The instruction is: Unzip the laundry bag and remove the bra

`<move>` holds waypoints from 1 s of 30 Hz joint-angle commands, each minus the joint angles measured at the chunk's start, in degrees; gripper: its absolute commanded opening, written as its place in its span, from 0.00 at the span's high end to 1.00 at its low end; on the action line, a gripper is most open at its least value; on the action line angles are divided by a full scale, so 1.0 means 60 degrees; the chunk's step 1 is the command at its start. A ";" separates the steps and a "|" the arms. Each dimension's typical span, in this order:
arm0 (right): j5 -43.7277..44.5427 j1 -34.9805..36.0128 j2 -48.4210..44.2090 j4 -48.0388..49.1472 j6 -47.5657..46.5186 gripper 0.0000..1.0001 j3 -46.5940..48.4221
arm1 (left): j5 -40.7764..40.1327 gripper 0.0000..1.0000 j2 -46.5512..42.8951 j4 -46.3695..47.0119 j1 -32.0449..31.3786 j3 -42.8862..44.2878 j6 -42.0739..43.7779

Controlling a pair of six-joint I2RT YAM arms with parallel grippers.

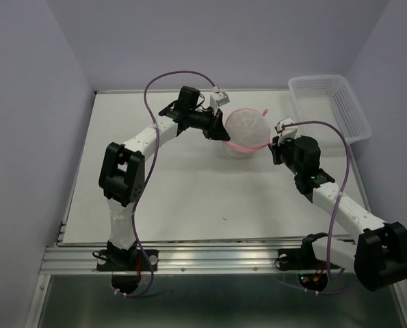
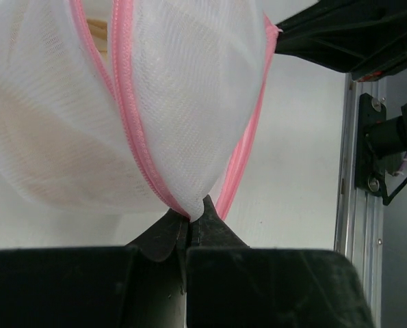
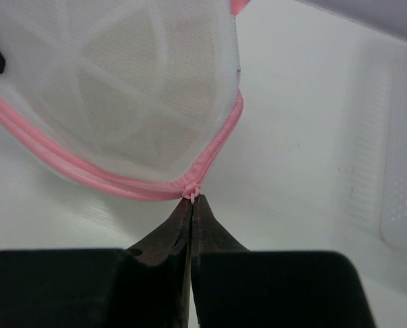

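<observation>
The laundry bag (image 1: 245,132), a round white mesh pouch with pink piping, sits at the back middle of the table between both grippers. My left gripper (image 2: 195,217) is shut on the bag's mesh edge by the pink zipper tape (image 2: 126,130), at the bag's left side (image 1: 221,130). My right gripper (image 3: 192,200) is shut on the pink zipper pull (image 3: 190,194) at the bag's right side (image 1: 275,145). The zipper (image 3: 220,147) looks partly open. A peach-beige shape, the bra (image 3: 169,61), shows faintly through the mesh inside the bag.
A white plastic lattice basket (image 1: 330,106) stands at the back right, close to the right arm; its wall shows in the right wrist view (image 3: 401,171). The table's metal rail (image 2: 357,171) and the right arm's base show in the left wrist view.
</observation>
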 commanded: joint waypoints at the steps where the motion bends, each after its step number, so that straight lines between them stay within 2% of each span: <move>1: -0.0570 -0.0376 -0.0293 0.0182 -0.0063 0.99 0.0521 | -0.0818 1.00 0.0954 -0.1328 0.0263 0.1114 -0.0082; 7: -0.1610 -0.0288 -0.0381 -0.0593 0.1665 0.99 0.0242 | -0.1110 1.00 0.1880 -0.1417 0.0336 0.2388 -0.1313; 8: -0.1713 -0.0143 -0.0396 -0.0652 0.2001 0.99 0.0198 | -0.1168 0.97 0.1852 -0.1432 0.0337 0.2434 -0.1472; 9: -0.1816 0.0105 -0.0396 -0.0638 0.2628 0.99 0.0125 | -0.1415 0.77 0.1794 -0.1272 0.0337 0.2420 -0.1721; 10: -0.1976 0.0267 -0.0410 -0.0580 0.2851 0.99 0.0009 | -0.1548 0.63 0.1634 -0.1169 0.0322 0.2260 -0.1999; 12: -0.1921 0.0952 -0.0425 0.0176 0.3511 0.99 -0.0577 | -0.1783 0.21 0.1399 -0.0848 0.0322 0.1968 -0.2293; 13: -0.1847 0.1160 -0.0439 0.0298 0.3658 0.99 -0.0709 | -0.1799 0.16 0.1253 -0.0730 0.0336 0.1589 -0.2425; 14: -0.1324 0.1365 -0.0425 0.0444 0.4080 0.99 -0.0797 | -0.1813 0.05 0.0961 -0.0468 0.0337 0.1353 -0.2731; 15: -0.1188 0.1498 -0.0396 0.0431 0.4273 0.99 -0.0755 | -0.1828 0.01 0.0567 -0.0291 0.0308 0.0756 -0.2864; 20: -0.0500 0.1690 -0.0352 0.0445 0.6028 0.99 -0.0696 | -0.2238 0.01 -0.0695 0.1318 0.0278 -0.1458 -0.4559; 23: -0.0587 0.1777 -0.0322 0.0548 0.6134 0.99 -0.0813 | -0.2603 0.01 -0.1486 0.2095 0.0278 -0.2938 -0.5426; 27: -0.1287 0.1777 -0.0235 0.0899 0.6121 0.99 -0.0974 | -0.2051 0.01 -0.2103 0.4467 0.0103 -0.4797 -0.7707; 30: -0.1333 0.1777 -0.0220 0.0739 0.5887 0.99 -0.0974 | -0.2208 0.01 -0.1929 0.5086 -0.0336 -0.4657 -0.8853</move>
